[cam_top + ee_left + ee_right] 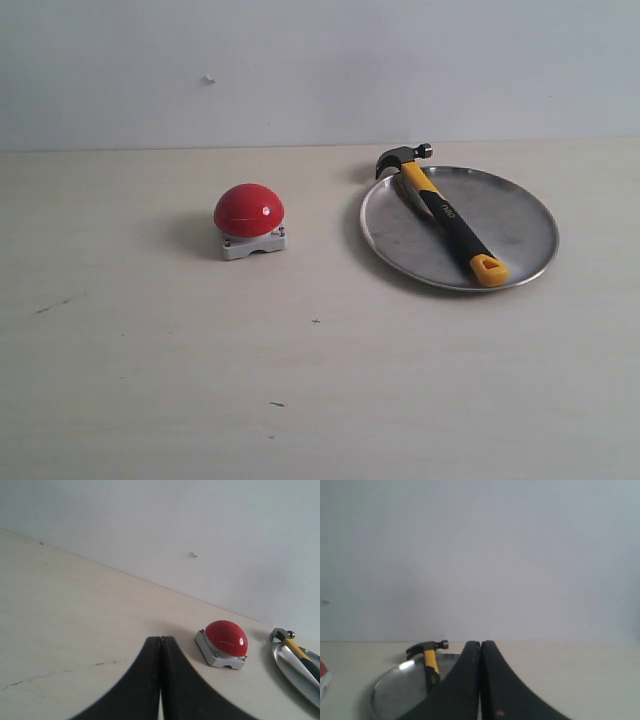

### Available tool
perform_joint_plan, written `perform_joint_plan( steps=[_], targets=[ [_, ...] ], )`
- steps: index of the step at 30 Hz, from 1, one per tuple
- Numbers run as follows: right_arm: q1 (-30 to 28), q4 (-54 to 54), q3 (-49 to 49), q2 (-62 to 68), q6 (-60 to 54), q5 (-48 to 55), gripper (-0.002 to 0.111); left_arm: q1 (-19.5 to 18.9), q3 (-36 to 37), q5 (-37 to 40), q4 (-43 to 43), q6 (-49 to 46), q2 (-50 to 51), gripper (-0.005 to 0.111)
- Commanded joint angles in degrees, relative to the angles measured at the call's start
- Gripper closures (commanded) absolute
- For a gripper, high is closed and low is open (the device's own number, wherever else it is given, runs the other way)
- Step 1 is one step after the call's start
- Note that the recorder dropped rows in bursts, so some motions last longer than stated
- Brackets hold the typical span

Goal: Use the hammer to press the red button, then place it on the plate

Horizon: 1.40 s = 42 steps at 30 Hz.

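Plate sits on the surface with the hammer lying diagonally across it. The yellow end is by the near rim and the head pokes past the far rim, possibly touching the surface, hard to tell. Red button stands well apart, left of the plate. Left claw has its fingers pressed together, holds nothing, and is well above the surface facing the button. Right claw is likewise closed up and empty, facing the plate. Neither arm shows in the exterior view.
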<state>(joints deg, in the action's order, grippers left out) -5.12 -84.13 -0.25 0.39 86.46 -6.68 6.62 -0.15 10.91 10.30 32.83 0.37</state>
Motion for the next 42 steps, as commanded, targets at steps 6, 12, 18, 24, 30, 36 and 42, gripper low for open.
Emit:
perform_joint_plan(
  steps=[6, 12, 18, 24, 30, 36, 42],
  targets=[
    [-0.3, 65.4, 0.3, -0.4, -60.7, 1.4, 0.108, -0.2, 0.2, -0.1, 0.1, 0.2, -0.4, 0.107],
    [-0.3, 67.4, 0.3, -0.4, -63.9, 7.5, 0.108, -0.2, 0.2, -0.1, 0.1, 0.2, -0.4, 0.107],
    [-0.3, 68.8, 0.3, -0.4, -63.8, 7.7, 0.108, -0.2, 0.2, -0.1, 0.1, 0.2, -0.4, 0.107],
    [-0.3, 68.8, 0.3, -0.4, -63.8, 7.7, 0.108, -0.2, 0.2, -0.1, 0.1, 0.2, -0.4, 0.107],
    [-0.3, 68.8, 0.3, -0.4, -63.8, 7.7, 0.108, -0.2, 0.2, -0.1, 0.1, 0.2, -0.4, 0.107],
    [-0.3, 68.8, 0.3, -0.4, -63.8, 7.7, 0.108, -0.2, 0.2, -0.1, 0.1, 0.2, -0.4, 0.107],
    [-0.3, 69.0, 0.3, -0.4, -63.8, 7.7, 0.108, -0.2, 0.2, -0.1, 0.1, 0.2, -0.4, 0.107]
  ],
)
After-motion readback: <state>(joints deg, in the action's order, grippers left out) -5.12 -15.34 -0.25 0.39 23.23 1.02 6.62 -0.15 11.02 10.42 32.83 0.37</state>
